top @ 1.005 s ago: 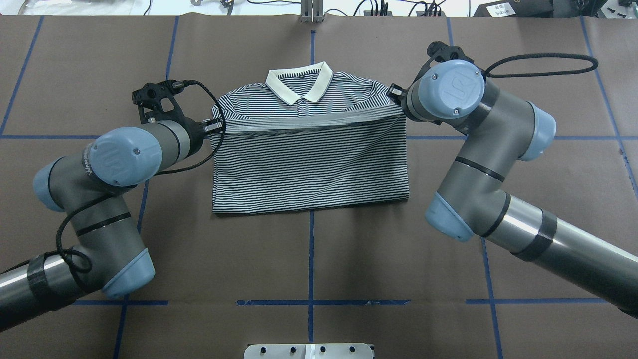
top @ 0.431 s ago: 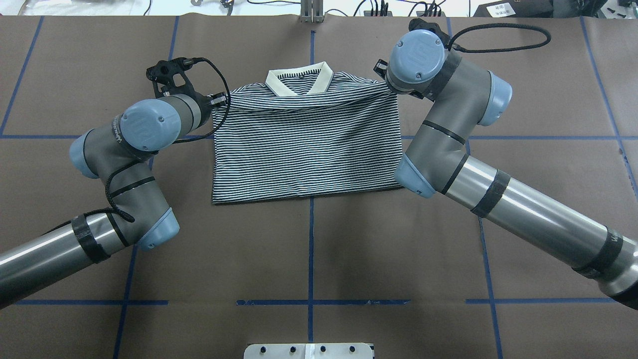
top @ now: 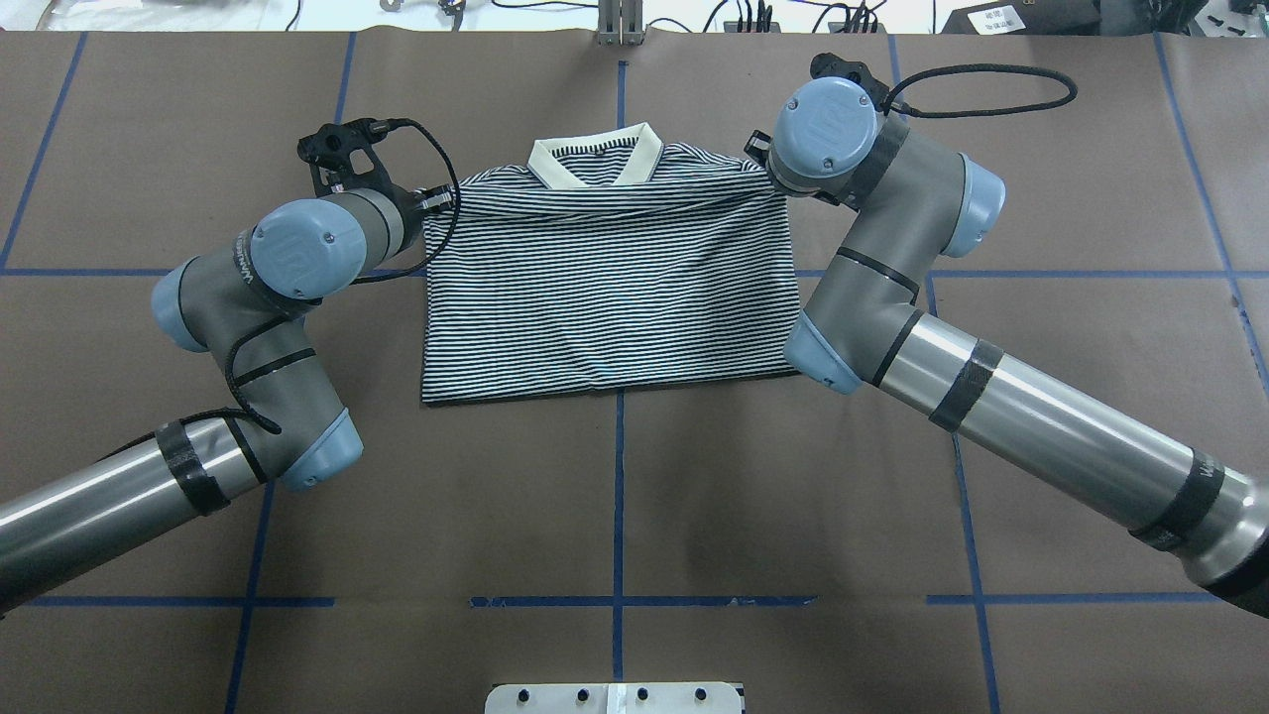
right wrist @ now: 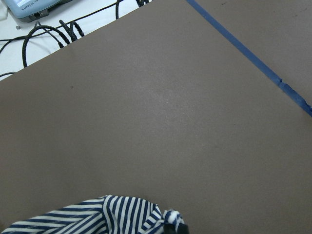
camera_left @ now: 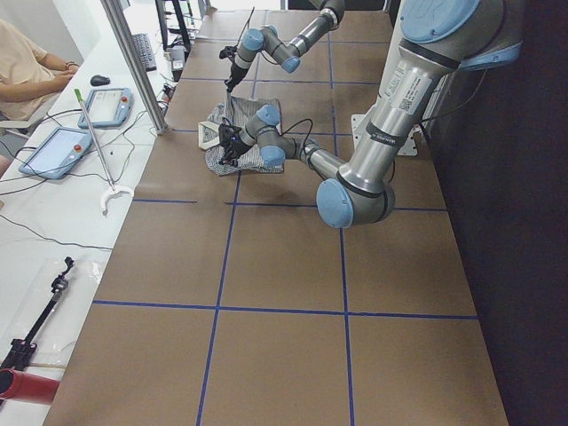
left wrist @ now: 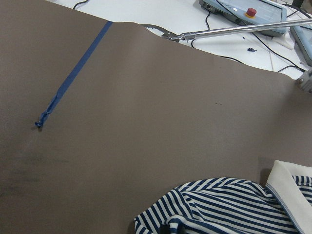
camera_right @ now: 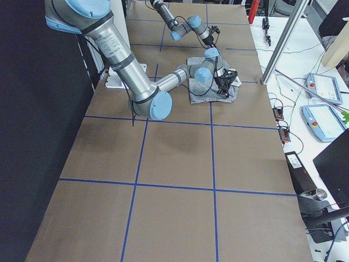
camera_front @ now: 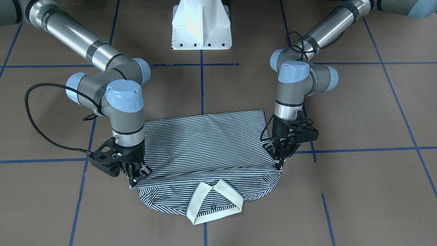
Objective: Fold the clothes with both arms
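Observation:
The navy-and-white striped polo shirt (top: 610,297) lies folded in the middle of the table, its lower half doubled up over the chest. Its cream collar (top: 595,159) sticks out at the far side and also shows in the front view (camera_front: 215,201). My left gripper (camera_front: 280,164) is shut on the lower edge's corner at the shirt's right shoulder, low at the table. My right gripper (camera_front: 137,178) is shut on the other corner. In the overhead view the left gripper (top: 436,198) shows, and the right one is hidden under its wrist. Each wrist view shows striped cloth (left wrist: 229,207) (right wrist: 102,214) at its bottom edge.
The table is covered with brown paper (top: 615,516) marked by blue tape lines (top: 617,496). The white pedestal base (camera_front: 201,24) stands on the robot's side. Cables (top: 753,15) lie along the far edge. Control tablets (camera_left: 106,106) are beyond it.
Both grippers have carried the shirt's lower edge away from the robot, from mid-chest up to just below the collar, and lowered it. The placket is now covered.

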Motion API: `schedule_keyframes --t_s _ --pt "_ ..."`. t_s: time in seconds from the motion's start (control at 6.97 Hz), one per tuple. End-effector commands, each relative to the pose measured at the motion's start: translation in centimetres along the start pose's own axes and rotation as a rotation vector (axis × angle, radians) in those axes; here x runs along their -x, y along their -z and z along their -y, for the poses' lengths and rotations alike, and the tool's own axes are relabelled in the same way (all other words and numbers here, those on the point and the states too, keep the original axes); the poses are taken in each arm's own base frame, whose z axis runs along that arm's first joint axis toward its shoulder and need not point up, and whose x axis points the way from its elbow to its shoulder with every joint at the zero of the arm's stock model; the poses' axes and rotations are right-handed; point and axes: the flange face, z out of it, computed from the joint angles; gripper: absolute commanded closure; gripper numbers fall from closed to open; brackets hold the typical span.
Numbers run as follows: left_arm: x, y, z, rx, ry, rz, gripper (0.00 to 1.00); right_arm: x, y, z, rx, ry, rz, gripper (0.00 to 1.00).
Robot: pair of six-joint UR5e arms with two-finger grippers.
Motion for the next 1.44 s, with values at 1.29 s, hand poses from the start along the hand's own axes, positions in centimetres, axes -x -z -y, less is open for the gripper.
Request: schedule_keyframes --t_s 1.29 --pt "3.4 -0.1 -0.7 0.001 0.018 -0.1 0.76 0.9 2.7 -0.2 0.019 -0.025 0.107 0.51"
